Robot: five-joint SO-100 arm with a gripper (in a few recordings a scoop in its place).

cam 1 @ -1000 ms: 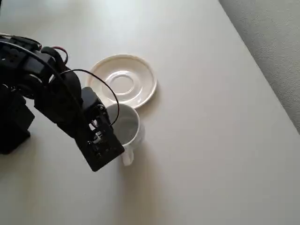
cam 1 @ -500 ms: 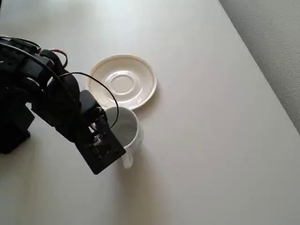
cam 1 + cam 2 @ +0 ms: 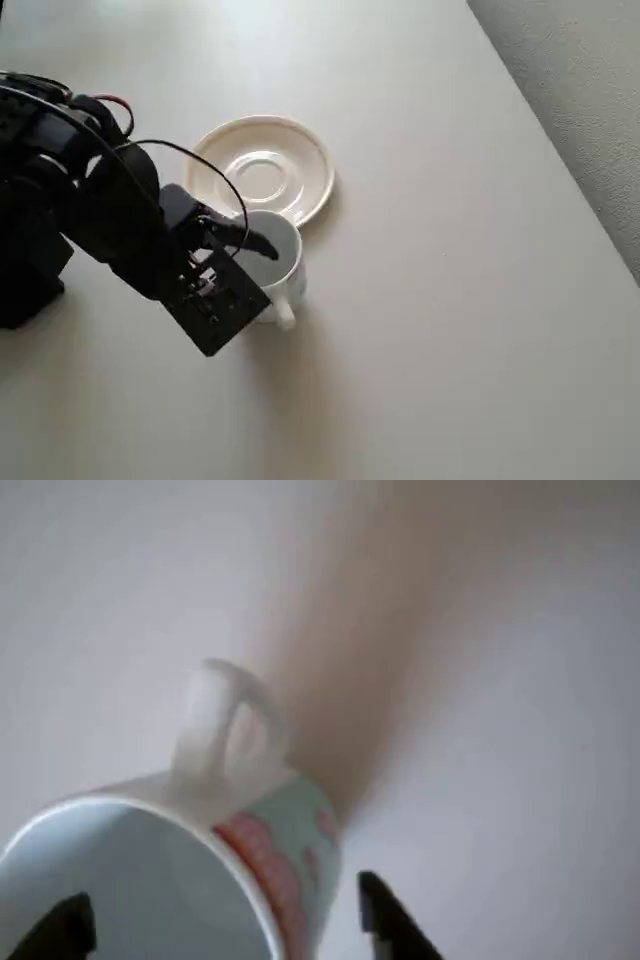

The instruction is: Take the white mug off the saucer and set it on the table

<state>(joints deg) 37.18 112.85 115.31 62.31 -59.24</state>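
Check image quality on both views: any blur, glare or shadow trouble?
Wrist view: soft and blurred, white mug handle smeared, a broad brownish shadow running up the table. Overhead view: sharper, even light with a bright patch on the tabletop at top, black pincer dark with little detail, saucer rim clear.

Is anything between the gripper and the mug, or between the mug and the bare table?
Nothing visible is in the way. The white mug stands off the saucer on the table. The gripper straddles its rim: the wrist view shows one finger inside, one outside.
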